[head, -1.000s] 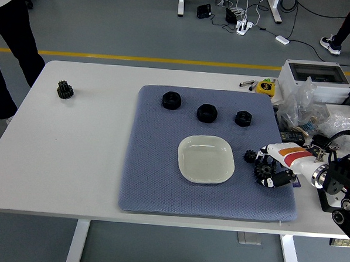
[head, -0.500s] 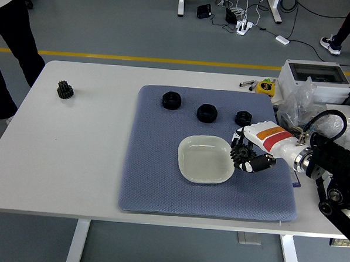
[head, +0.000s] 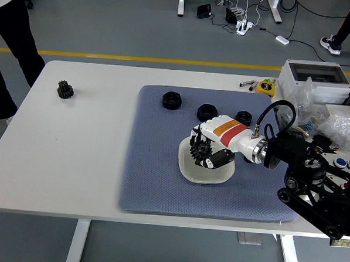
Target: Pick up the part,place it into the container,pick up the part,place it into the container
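head view of the white counter (head: 73, 161) with a blue-grey mat (head: 154, 183) laid over its right half; the right hand (head: 208, 151) — white-shelled, with a red and orange stripe — reached in from the right on a black arm and hung over the pale square container (head: 203, 175) near the middle of the mat; its fingers (head: 211, 161) were curled and clamped on a black gear part (head: 201, 149), held above the container's left portion, whether touching the dish could not be told; three further black parts lay in a row along the far side of the mat: a ring-shaped part (head: 172, 100) at the left, a hexagonal part (head: 206, 112) in the middle just behind the hand, and a smaller part (head: 242, 117) at the right, partly hidden by the wrist; a second gear (head: 64, 89) stood alone on the bare counter, far left, well apart from the mat; a grey box (head: 315, 79), crumpled plastic bags (head: 334, 119) and a yellow tape measure (head: 265, 87) crowded the far right corner; a person's dark trouser leg (head: 9, 46) stood beyond the counter's left end — no hands near the parts; cables (head: 239, 17) lay on the floor beyond.
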You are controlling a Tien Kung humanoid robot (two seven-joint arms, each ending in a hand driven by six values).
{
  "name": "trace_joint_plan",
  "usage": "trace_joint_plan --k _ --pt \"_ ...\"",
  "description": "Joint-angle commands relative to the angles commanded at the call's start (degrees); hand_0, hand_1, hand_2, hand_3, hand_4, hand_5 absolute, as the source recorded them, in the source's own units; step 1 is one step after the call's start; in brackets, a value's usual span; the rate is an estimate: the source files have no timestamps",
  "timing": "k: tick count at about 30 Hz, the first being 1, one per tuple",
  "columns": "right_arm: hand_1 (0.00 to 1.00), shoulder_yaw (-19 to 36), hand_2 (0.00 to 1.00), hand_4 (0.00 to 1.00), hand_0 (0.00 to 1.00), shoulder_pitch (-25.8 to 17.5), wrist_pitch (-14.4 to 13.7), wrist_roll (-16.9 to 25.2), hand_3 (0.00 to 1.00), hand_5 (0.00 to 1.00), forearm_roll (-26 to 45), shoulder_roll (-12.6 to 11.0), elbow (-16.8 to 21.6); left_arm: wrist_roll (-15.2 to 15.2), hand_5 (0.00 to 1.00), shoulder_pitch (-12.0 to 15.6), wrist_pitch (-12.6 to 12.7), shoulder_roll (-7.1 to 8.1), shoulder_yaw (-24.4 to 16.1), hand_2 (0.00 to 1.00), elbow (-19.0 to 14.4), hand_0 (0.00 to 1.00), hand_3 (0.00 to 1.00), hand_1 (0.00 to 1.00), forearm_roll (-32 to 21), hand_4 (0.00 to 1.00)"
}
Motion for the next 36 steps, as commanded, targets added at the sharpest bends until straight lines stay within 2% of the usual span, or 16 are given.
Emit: trace_joint_plan --k 1,6,7,12,13,18,19,21,24,25,30,31,36 --pt "0.451 -0.7 0.504 0.631 0.404 0.4 0.2 0.0 0.499 0.075 0.2 0.5 -1.1 0.0 0.498 -0.1 0.0 0.00 0.1 0.624 0.0 0.654 0.557 0.654 -0.2 0.597" --pt "0.451 -2.6 0.504 0.631 0.404 1.4 0.5 0.3 0.499 0.075 -0.8 2.2 -4.7 -0.2 0.498 -0.3 0.2 0.01 0.7 0.624 -0.1 0.654 0.557 0.654 -1.0 0.597" --pt "0.516 -2.8 0.717 0.957 0.346 1.5 -0.2 0.6 0.845 0.188 -1.2 2.4 -5.3 -0.3 0.498 -0.3 0.2 0.01 0.8 0.624 -0.1 0.654 0.557 0.654 -1.0 0.597" --pt "0.516 -2.8 0.717 0.957 0.346 1.7 -1.2 1.8 0.845 0.188 -2.9 2.8 -6.1 -0.3 0.498 -0.3 0.2 0.03 0.9 0.624 -0.1 0.654 0.557 0.654 -1.2 0.597" --pt "0.583 -2.7 0.829 0.998 0.381 1.8 -1.2 2.0 0.992 0.259 -3.1 2.8 -6.2 -0.3 0.498 -0.3 0.2 0.02 0.8 0.623 -0.1 0.654 0.557 0.653 -1.1 0.597" --pt "0.583 -2.6 0.829 0.998 0.381 2.0 -0.9 2.6 0.992 0.259 -3.4 2.5 -6.4 -0.2 0.498 -0.3 0.1 0.07 0.8 0.623 -0.1 0.654 0.557 0.653 -1.0 0.597" --pt "0.605 -2.4 0.881 0.998 0.415 2.0 -0.7 2.6 0.998 0.283 -3.4 2.4 -6.3 -0.2 0.497 -0.3 0.1 0.07 0.8 0.622 -0.1 0.654 0.557 0.654 -1.0 0.597" --pt "0.605 -2.1 0.881 0.998 0.415 1.9 -0.6 2.5 0.998 0.283 -3.5 2.2 -6.1 -0.2 0.497 -0.3 0.2 0.08 0.8 0.622 -0.1 0.654 0.557 0.654 -1.1 0.597" --pt "0.605 0.2 0.881 0.998 0.415 1.2 -0.9 2.0 0.998 0.283 -3.8 1.2 -5.3 -0.4 0.497 -0.3 0.3 0.03 1.0 0.622 -0.1 0.654 0.557 0.654 -1.5 0.597" --pt "0.598 1.0 0.836 0.998 0.421 1.0 -0.9 1.8 0.974 0.303 -3.9 0.9 -5.1 -0.4 0.498 -0.3 0.3 0.04 1.1 0.622 -0.1 0.655 0.557 0.654 -1.6 0.597" --pt "0.598 5.6 0.836 0.998 0.421 0.6 -0.9 1.1 0.974 0.303 -3.7 -1.6 -4.2 -0.5 0.498 -0.4 0.3 0.07 1.2 0.622 0.0 0.655 0.557 0.654 -1.8 0.597" --pt "0.586 6.3 0.738 0.998 0.421 0.5 -0.8 1.2 0.815 0.299 -3.5 -2.0 -4.1 -0.5 0.497 -0.4 0.3 0.07 1.2 0.622 0.0 0.654 0.557 0.656 -1.8 0.598" --pt "0.586 8.2 0.738 0.998 0.421 0.2 0.7 1.6 0.815 0.299 -2.0 -4.0 -5.3 -0.4 0.497 -0.4 0.2 0.13 1.0 0.622 0.0 0.654 0.557 0.656 -1.5 0.598"
